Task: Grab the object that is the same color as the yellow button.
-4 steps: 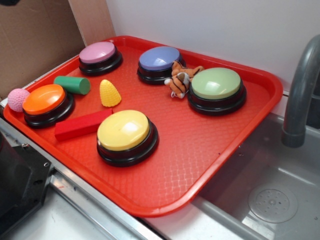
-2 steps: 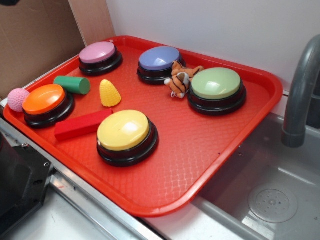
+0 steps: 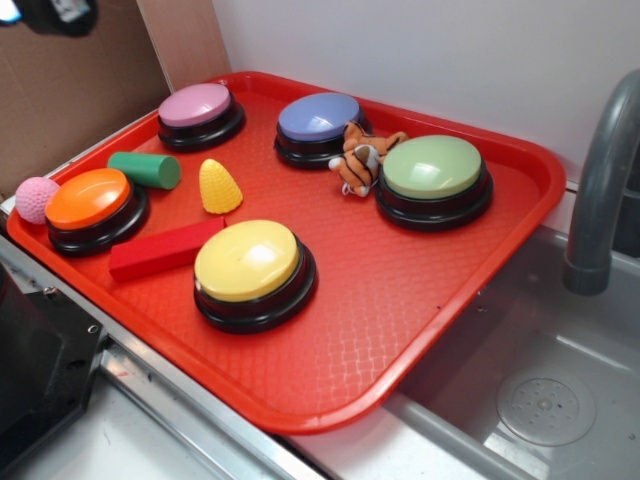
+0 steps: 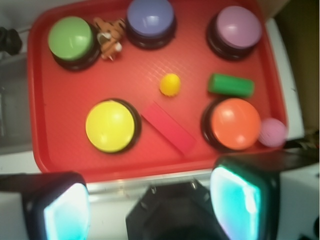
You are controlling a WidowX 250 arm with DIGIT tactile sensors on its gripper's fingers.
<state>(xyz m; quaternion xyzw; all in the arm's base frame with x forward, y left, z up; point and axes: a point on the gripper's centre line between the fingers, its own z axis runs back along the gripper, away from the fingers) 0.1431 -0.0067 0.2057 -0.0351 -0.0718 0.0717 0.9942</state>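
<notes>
No readable writing or brand seen on anything. Pincer (image 4: 152,200) shown in wrist view and partly in top-left corner of exterior view, jaws spread apart, nothing held, high above tray (image 4: 55,155) near edge. Toy corn (image 4: 170,84) seen ahead of pincer, standing upright between yellow button (image 4: 110,125) and green cylinder (image 4: 230,85), just beyond red block (image 4: 168,128). Faucet (image 3: 600,190) and sink (image 3: 530,380) seen in exterior view, and partly at left edge of wrist view.

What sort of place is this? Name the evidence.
Probably a toy kitchen-sink setup: a grey faucet over a metal sink basin, with a red tray of coloured buttons and small toys beside it.
</notes>
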